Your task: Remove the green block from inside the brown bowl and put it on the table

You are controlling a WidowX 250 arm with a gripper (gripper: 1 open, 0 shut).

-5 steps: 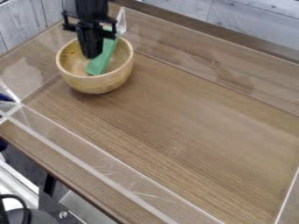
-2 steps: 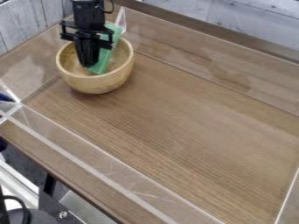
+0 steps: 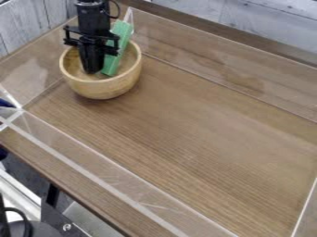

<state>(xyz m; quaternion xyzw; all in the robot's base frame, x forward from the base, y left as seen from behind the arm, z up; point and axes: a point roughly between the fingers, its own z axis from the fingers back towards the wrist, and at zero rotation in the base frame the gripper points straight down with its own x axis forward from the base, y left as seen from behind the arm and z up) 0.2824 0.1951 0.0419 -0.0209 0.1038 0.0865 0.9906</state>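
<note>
A wood-grain counter (image 3: pixel 186 139) with clear plastic walls along its edges, seen from above and at an angle. Near the far left corner sits a round tan wooden bowl (image 3: pixel 102 79). A black robot arm reaches almost straight down into it, and its claw (image 3: pixel 93 65) is low inside the bowl with the jaws drawn together. Just to the right of the claw, a long bright green block (image 3: pixel 119 51) leans in the bowl, its lower end inside and its upper end propped against the far right rim. The block sits right beside the claw (whether the jaws actually pinch it cannot be told from this angle). The rest of the counter, toward the right and near edges, holds nothing. The work looks to be at the grasping step; next, a firm hold on the block must be confirmed, then a lift clear of the rim toward open counter.
</note>
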